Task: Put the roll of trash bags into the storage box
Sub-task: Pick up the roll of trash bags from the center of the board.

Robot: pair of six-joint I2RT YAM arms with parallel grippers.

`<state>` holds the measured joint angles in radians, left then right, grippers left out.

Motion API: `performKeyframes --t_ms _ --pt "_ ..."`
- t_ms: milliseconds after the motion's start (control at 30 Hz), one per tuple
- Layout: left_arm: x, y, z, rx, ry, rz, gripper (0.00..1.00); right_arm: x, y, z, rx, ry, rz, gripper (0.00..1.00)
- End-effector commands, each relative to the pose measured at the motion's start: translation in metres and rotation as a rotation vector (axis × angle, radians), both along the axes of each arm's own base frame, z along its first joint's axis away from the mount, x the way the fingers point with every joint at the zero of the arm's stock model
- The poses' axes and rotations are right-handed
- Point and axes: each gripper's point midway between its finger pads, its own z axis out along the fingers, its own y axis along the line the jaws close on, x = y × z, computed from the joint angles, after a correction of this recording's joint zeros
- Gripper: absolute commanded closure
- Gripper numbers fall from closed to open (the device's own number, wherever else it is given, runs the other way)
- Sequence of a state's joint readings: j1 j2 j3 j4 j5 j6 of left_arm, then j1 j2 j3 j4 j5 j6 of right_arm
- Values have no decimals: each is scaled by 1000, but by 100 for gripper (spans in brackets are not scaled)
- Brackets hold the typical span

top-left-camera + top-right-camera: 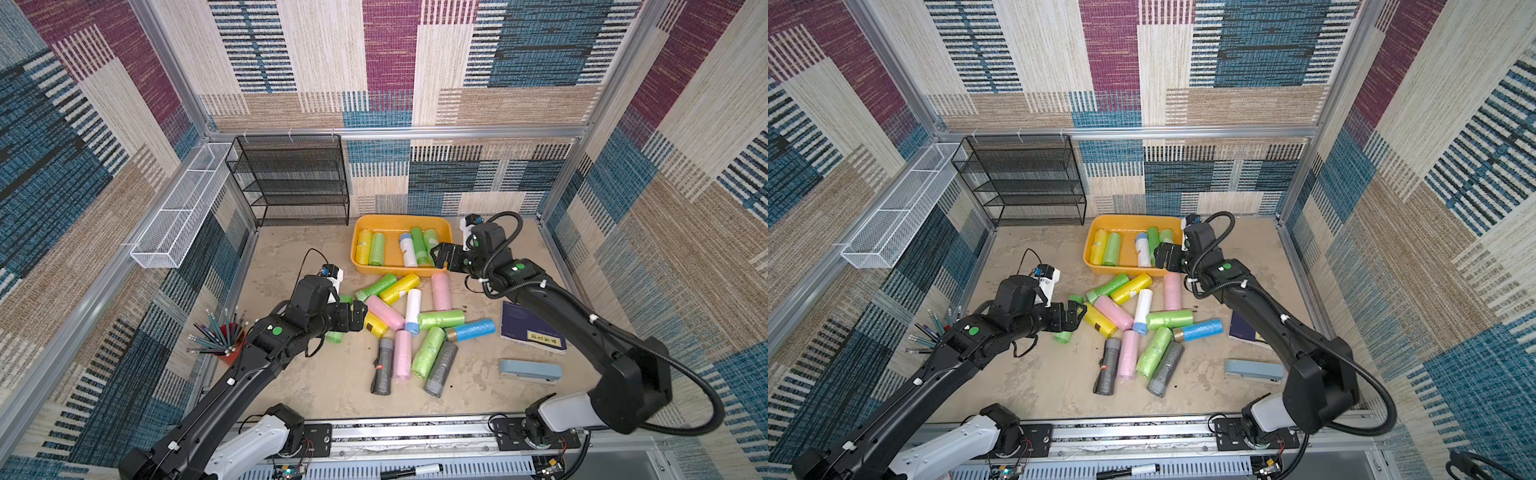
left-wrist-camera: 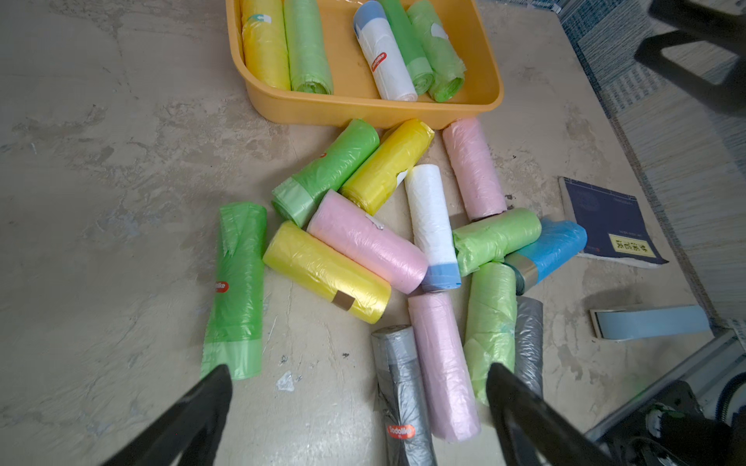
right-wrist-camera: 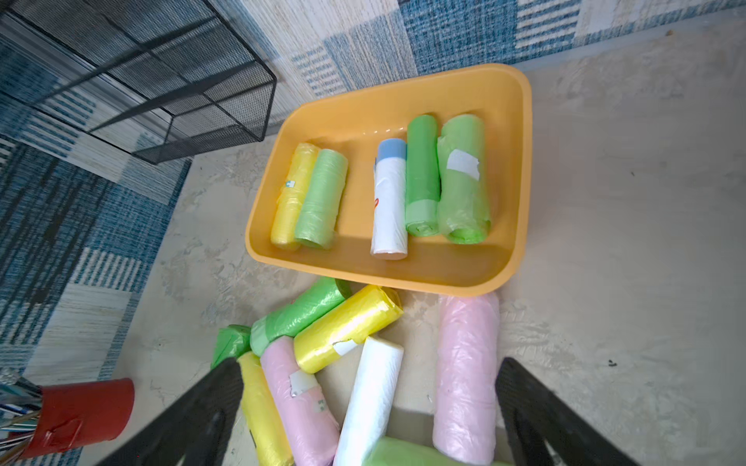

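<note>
The orange-yellow storage box (image 1: 400,218) (image 1: 1130,218) stands at the back of the table and holds several rolls of trash bags: yellow, green and white (image 3: 389,197). Several more rolls lie in a loose pile (image 1: 411,316) on the table in front of it. My right gripper (image 1: 438,255) (image 3: 370,363) hangs open and empty over the box's near right corner. My left gripper (image 1: 360,316) (image 2: 358,370) is open and empty over the pile's left side, above a green roll (image 2: 238,282) and a yellow roll (image 2: 327,272).
A black mesh rack (image 1: 299,178) and a white wire basket (image 1: 178,212) stand at the back left. A red cup of pencils (image 1: 230,332) sits by the left arm. A dark blue book (image 1: 528,328) and a light blue stapler (image 1: 530,371) lie at the right.
</note>
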<state>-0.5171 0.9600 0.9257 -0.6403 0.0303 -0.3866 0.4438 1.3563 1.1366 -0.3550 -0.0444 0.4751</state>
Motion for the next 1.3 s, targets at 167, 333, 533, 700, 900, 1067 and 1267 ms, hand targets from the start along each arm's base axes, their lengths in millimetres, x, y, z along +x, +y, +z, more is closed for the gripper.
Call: performKeyframes --t_ms 167,333,533,700,900,1067,1267 --pt "-6 -20 2 -68 25 -95 2 -53 -31 15 95 -85 -65 1" --pt "-7 -26 -1 -67 65 -127 1 -64 -44 34 59 -135 -71 1" --pt "-6 -31 -1 -88 75 -134 1 -70 -45 40 48 -128 -55 1" --pt "-9 -38 -11 -98 121 -168 2 -76 -39 29 81 -123 -21 1" --pt "-10 -50 -21 -136 174 -165 5 -84 -34 26 96 -141 29 1" --pt "-10 -64 -40 -118 228 -170 8 -91 -34 15 99 -140 49 1" --pt "-19 -84 -57 -95 270 -179 12 -97 -27 -1 96 -118 101 1"
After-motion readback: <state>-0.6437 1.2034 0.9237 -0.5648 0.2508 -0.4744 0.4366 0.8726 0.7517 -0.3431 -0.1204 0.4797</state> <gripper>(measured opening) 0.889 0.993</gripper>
